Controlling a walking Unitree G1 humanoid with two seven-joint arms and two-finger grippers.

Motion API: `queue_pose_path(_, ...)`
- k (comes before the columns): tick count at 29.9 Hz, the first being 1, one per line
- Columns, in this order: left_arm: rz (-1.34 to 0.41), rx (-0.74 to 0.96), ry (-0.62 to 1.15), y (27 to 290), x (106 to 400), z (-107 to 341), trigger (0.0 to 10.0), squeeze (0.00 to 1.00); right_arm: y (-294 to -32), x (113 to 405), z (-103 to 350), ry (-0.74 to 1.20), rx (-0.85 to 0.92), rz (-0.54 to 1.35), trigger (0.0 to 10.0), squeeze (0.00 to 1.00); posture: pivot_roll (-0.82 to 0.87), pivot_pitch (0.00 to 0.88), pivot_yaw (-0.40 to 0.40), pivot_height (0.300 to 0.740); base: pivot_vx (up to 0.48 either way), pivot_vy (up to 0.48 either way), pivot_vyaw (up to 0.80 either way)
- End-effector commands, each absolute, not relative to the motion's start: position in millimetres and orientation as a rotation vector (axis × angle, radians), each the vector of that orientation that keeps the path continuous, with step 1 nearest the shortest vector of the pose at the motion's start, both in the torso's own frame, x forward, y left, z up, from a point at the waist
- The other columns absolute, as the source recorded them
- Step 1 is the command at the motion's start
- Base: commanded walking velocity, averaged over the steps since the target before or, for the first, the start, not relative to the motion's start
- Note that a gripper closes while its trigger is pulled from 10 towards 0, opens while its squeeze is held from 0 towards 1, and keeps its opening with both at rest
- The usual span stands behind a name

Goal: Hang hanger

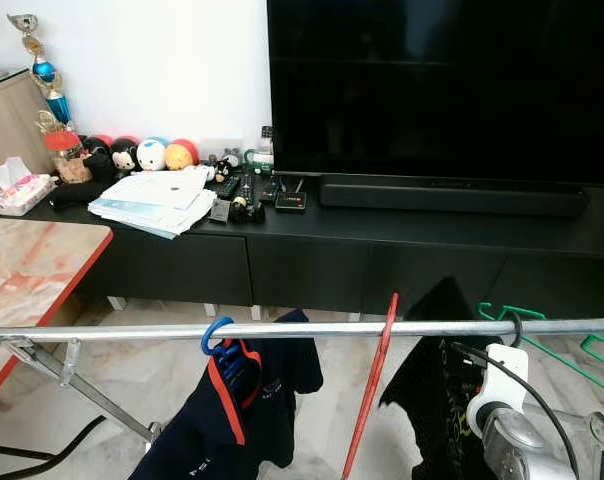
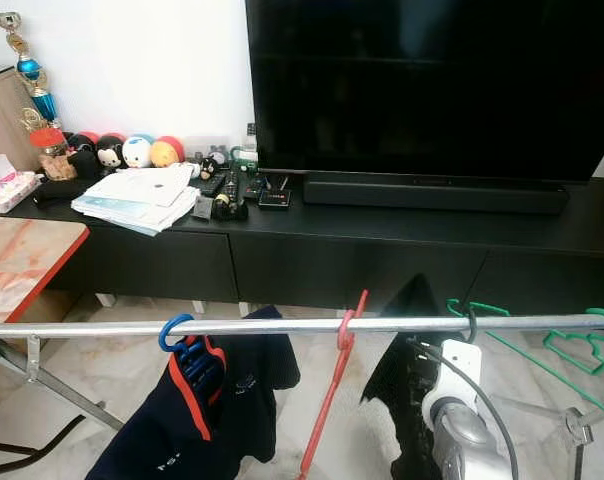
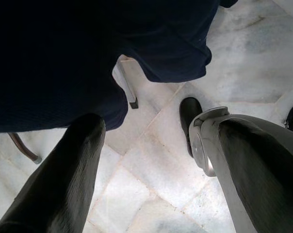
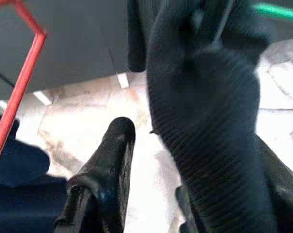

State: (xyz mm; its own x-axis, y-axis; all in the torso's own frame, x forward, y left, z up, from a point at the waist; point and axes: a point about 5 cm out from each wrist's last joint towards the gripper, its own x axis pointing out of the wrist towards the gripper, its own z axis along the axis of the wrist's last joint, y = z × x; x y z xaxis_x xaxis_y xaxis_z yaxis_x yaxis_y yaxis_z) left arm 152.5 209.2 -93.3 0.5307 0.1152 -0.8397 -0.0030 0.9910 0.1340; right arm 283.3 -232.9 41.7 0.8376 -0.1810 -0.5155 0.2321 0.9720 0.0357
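Observation:
A metal rail [image 1: 132, 331] of a drying rack runs across in front of me. On it hang a blue hanger [image 1: 215, 335] carrying a navy shirt [image 1: 232, 415], an empty red hanger [image 1: 374, 385], and a black garment [image 1: 434, 385] whose dark hook [image 1: 514, 326] sits over the rail. My right arm [image 1: 500, 392] reaches up beside the black garment. In the right wrist view my right gripper [image 4: 195, 141] is open, and the black garment [image 4: 209, 97] hangs between its fingers [image 4: 110, 174]. My left gripper [image 3: 149, 131] is open low over the marble floor, beside the navy shirt [image 3: 54, 58].
Green hangers [image 1: 542, 335] hang at the rail's right end. Behind the rack stands a black TV console [image 1: 312, 250] with papers, plush toys and remotes, under a large TV [image 1: 442, 85]. A marble-topped table [image 1: 27, 270] is at the left. The rack's left leg [image 1: 82, 390] slants down right.

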Motion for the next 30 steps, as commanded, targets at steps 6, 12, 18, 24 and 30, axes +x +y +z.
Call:
queue_pose_path(6,0.077,0.137,1.029,211.3,148.9,-94.6,10.0,0.00,-230.1,295.0,54.6,0.442,0.105,-0.223,6.2,0.00,-0.06,0.000,0.045,0.740,0.000,0.000,0.00)
queue_pose_path(12,0.076,0.135,1.030,211.1,148.7,-94.8,10.0,0.00,-225.8,295.0,51.8,0.441,0.115,-0.214,0.0,0.00,-0.05,0.000,0.045,0.740,0.000,0.000,0.00)
queue_pose_path(18,0.076,0.133,1.032,211.2,148.5,-94.9,10.0,0.00,-223.7,293.7,48.6,0.459,0.113,-0.205,0.0,0.00,-0.05,0.000,0.046,0.740,0.000,0.000,0.00)
queue_pose_path(24,0.075,0.132,1.034,211.4,148.4,-94.9,10.0,0.00,-224.3,292.3,44.4,0.478,0.107,-0.219,0.0,0.00,-0.05,0.000,0.047,0.740,0.000,0.000,0.00)
queue_pose_path(30,0.073,0.136,1.035,211.8,148.4,-94.8,10.0,0.00,-224.5,292.3,46.0,0.454,0.123,-0.246,0.0,0.00,-0.05,0.000,0.049,0.740,0.000,0.000,0.00)
